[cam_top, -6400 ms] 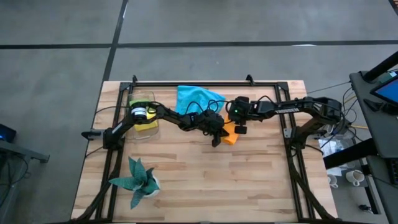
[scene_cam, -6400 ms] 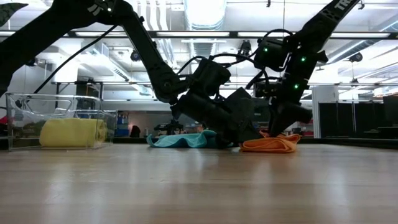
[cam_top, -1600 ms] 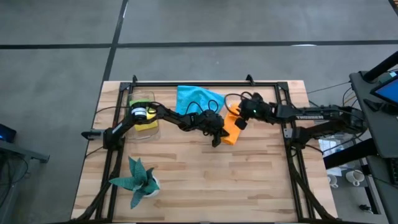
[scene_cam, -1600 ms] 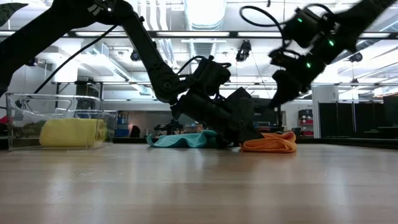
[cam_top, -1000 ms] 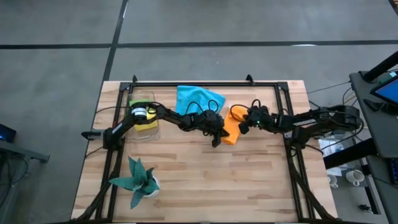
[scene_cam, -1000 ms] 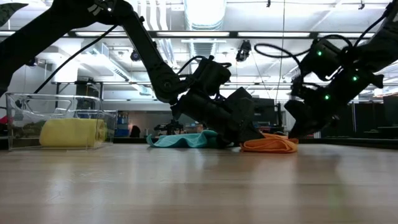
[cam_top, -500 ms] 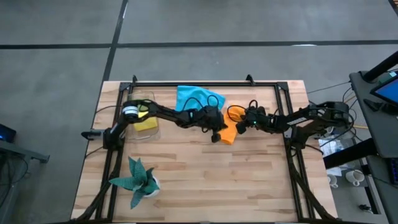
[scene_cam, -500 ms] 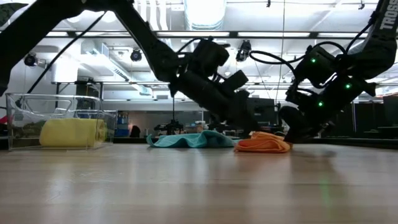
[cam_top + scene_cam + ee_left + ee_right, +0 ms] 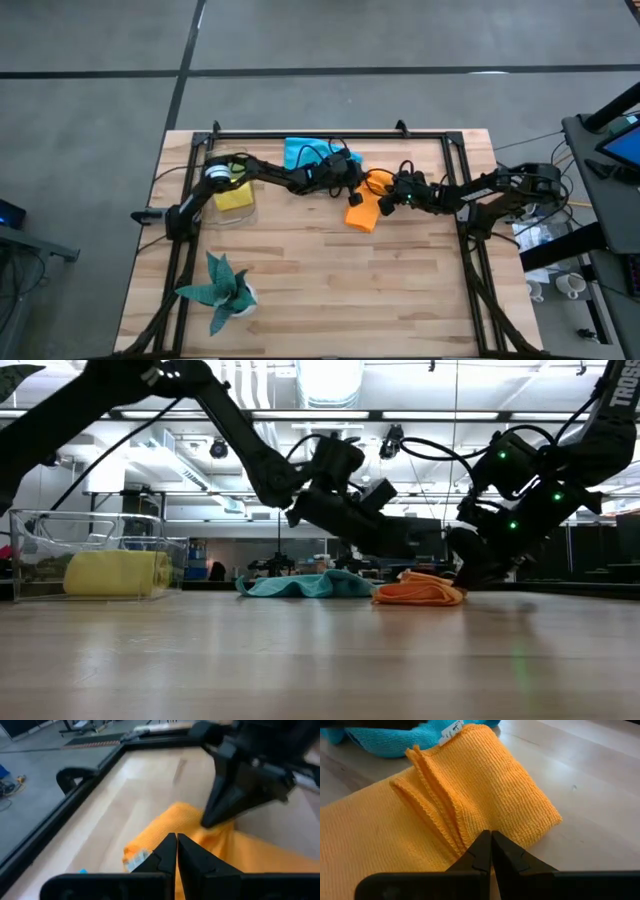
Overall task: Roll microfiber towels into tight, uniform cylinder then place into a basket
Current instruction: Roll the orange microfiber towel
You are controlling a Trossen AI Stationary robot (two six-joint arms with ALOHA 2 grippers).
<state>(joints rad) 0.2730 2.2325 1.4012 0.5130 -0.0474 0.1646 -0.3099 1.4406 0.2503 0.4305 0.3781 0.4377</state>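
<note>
A light wooden table (image 9: 330, 290) with a black metal frame (image 9: 330, 133) around it carries everything. The left arm reaches across from the basket side, its left gripper (image 9: 352, 187) raised above the table with fingers pressed together, gripping nothing. The right gripper (image 9: 386, 200), also fully closed, pinches a fold of the orange towel (image 9: 362, 211), which lies partly folded near the table's middle. Just behind it the blue towel (image 9: 305, 152) lies crumpled and flat. The clear basket (image 9: 95, 552) stands at the left edge with the yellow towel (image 9: 117, 573) rolled inside. A teal plant (image 9: 222, 288) sits at the near left corner.
</note>
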